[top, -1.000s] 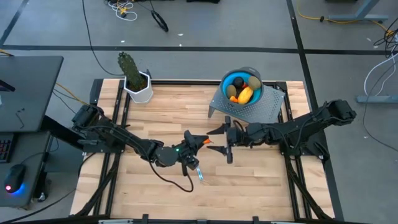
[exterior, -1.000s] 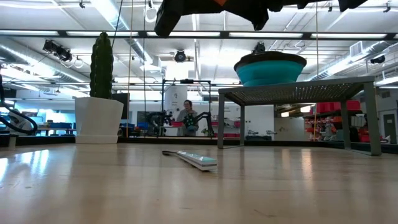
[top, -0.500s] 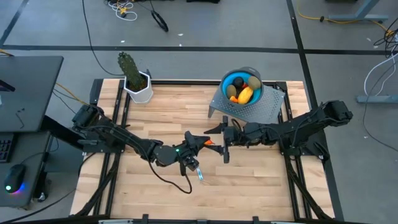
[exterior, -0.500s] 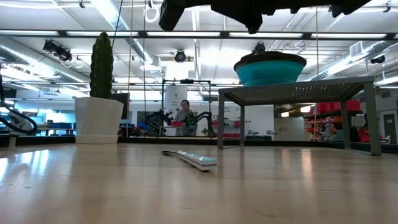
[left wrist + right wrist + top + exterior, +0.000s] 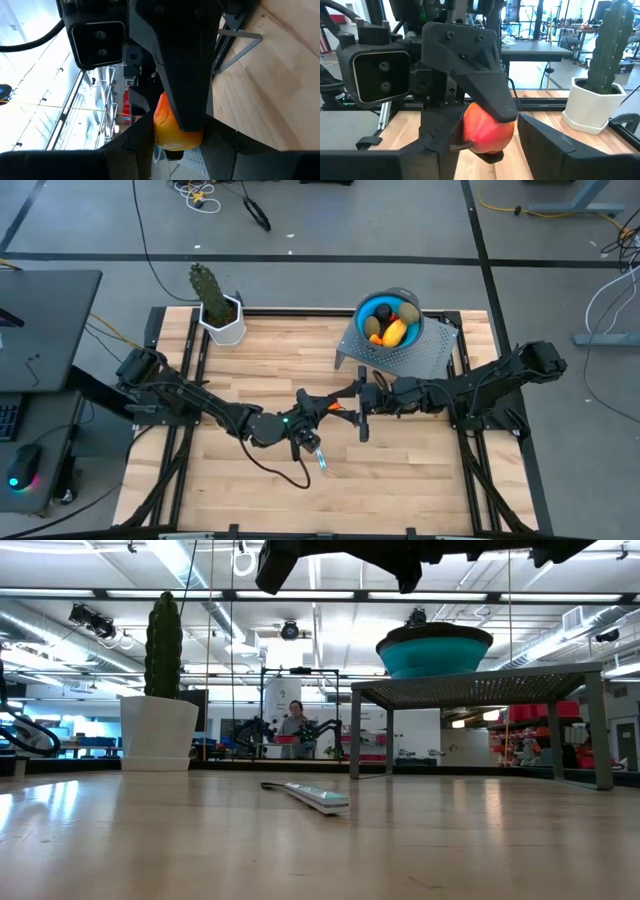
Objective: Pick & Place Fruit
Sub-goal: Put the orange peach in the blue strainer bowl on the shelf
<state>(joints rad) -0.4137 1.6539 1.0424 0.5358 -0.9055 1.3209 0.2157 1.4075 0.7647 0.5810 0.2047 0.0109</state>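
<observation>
Fruit sits mostly in the teal bowl (image 5: 391, 313) on the perforated metal stand (image 5: 425, 355) at the far side of the tabletop (image 5: 260, 360): a yellow oblong piece (image 5: 395, 332), an olive-brown oval (image 5: 408, 313), a dark purple ball (image 5: 382, 311). One small orange-red fruit (image 5: 487, 128) is up in the air over the middle of the tabletop, pinched in the left hand (image 5: 335, 406), whose fingers are closed on it. The right hand (image 5: 360, 406) faces it nose to nose with its fingers spread to either side of that same fruit, whether touching I cannot tell; a slim knife (image 5: 307, 794) lies on the wood below, and a cactus (image 5: 208, 288) in a white pot stands at the far left corner.
</observation>
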